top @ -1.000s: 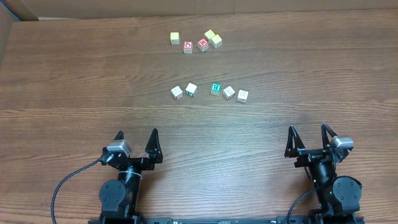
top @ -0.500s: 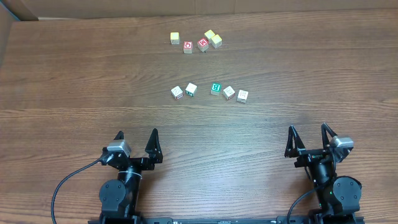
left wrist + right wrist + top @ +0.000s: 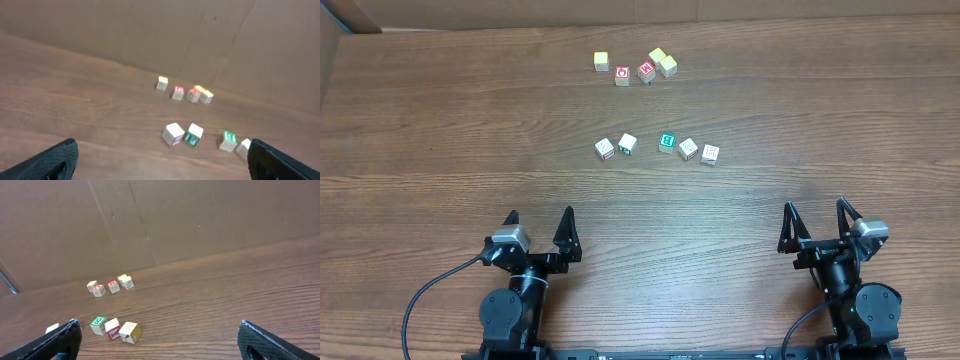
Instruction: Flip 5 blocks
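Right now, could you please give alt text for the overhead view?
Five pale blocks sit in a row on the wooden table, five more cubes clustered beyond. The left gripper and right gripper rest open and empty in front.

Brown wood-grain table (image 3: 440,130). Lying on it, green-faced block (image 3: 667,142); left of that, two white blocks (image 3: 627,144), slightly apart; right of it, two pale blocks (image 3: 688,149), near. Beyond it, well apart, red-faced cubes (image 3: 622,76) and yellow cubes (image 3: 601,61), clustered.
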You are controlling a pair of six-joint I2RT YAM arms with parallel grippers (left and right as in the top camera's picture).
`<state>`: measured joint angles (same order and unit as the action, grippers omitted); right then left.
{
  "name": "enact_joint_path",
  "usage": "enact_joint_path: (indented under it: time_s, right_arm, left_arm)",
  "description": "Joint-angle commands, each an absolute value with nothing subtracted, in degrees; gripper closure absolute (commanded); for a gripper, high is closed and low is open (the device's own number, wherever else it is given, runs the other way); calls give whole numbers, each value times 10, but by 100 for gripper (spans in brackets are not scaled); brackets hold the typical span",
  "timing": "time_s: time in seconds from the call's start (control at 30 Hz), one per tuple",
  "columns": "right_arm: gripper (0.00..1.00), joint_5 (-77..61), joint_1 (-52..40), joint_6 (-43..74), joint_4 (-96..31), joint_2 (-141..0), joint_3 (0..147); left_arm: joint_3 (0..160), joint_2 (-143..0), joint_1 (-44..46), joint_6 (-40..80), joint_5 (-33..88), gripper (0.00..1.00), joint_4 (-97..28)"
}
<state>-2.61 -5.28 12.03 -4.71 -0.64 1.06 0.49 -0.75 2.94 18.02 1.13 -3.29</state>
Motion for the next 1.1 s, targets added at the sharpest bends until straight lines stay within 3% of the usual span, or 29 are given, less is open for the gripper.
enact_joint_path:
  time_s: [0.0, 0.17, 0.5, 0.7, 1.07]
  right_arm:
    - [0, -44, -51, 152, -36, -4, 5]
    - [0, -66, -51, 147, -70, -4, 66]
    - [0, -51, -51, 115, -251, -93, 381]
    - [0, -62, -51, 115, -391, -277, 618]
    - [0, -82, -51, 115, -772, -719, 1138]
  left_arm:
    - [5, -3, 26, 180, 62, 0, 0]
    - [78, -3, 26, 180, 162, 0, -30]
    - [404, -78, 26, 170, 136, 0, -228]
    - [653, -242, 26, 116, 135, 0, -357]
    - [1146, -650, 26, 41, 135, 0, -701]
